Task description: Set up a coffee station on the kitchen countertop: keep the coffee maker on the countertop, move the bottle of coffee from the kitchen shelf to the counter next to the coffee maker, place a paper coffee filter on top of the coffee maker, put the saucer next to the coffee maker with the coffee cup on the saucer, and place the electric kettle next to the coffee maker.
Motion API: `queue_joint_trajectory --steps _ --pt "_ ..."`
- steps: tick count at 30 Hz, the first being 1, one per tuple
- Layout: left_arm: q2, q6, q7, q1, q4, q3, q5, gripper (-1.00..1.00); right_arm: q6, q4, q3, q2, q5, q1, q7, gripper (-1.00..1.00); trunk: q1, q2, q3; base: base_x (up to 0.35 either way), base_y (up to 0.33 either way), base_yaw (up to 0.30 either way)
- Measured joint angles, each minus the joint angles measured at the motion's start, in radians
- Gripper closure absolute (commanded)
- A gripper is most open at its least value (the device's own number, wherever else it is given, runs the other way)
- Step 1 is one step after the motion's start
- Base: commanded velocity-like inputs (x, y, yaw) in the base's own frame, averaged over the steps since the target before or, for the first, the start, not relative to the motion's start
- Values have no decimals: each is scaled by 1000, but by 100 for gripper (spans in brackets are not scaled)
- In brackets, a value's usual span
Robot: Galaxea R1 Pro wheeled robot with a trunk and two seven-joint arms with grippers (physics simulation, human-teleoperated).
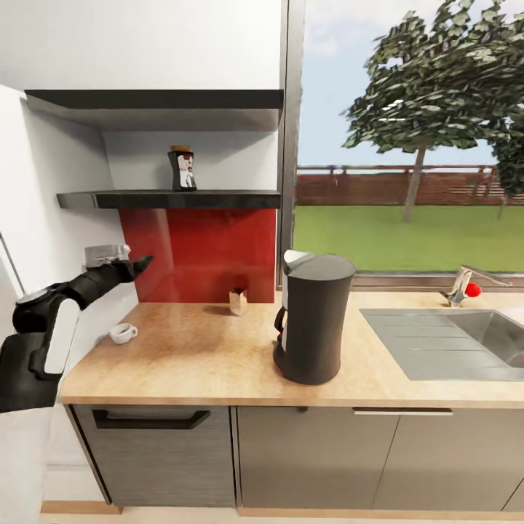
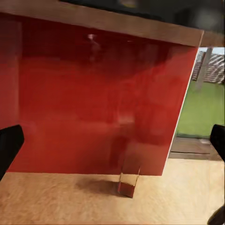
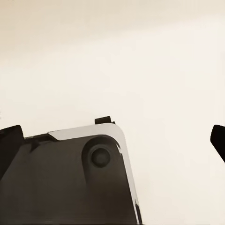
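The bottle of coffee [image 1: 182,169] stands on the dark kitchen shelf [image 1: 218,199] above a red backsplash. Below, the black coffee maker [image 1: 314,327] stands mid-way along the kitchen countertop [image 1: 189,364]. A white coffee cup [image 1: 122,333] sits near the counter's left end. A small pale piece, apparently the paper coffee filter [image 1: 237,301] [image 2: 129,183], stands at the backsplash foot. My left gripper [image 1: 140,265] [image 2: 112,145] is open and empty, raised over the counter's left end, well under the shelf. My right gripper [image 3: 112,140] is open and empty. The saucer and the electric kettle are out of view.
A steel sink [image 1: 466,335] with a tap [image 1: 466,285] is set into the counter's right part, under a big window. A second dark board [image 1: 156,102] hangs above the shelf. A white wall closes the left side.
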Motion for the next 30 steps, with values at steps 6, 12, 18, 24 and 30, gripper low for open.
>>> queue_joint_trajectory --steps 6,12,18,24,30 --pt "-50 219 10 -349 9 -2 5 -100 0 1 0 0 0 0 0 -100 0 0 -2 0 0 0" --pt "-77 273 23 -471 55 -14 -2 -100 0 1 0 0 0 0 0 -100 0 -1 -9 0 0 0" --pt "-99 281 129 -628 180 -56 -4 -100 0 1 0 0 0 0 0 -100 0 0 -19 0 0 0" --pt "-125 274 162 -740 314 -87 -11 -100 0 1 0 0 0 0 0 -100 0 0 -28 0 0 0" --pt "-139 251 167 -845 478 -96 -24 -100 0 1 0 0 0 0 0 -100 0 0 -38 0 0 0"
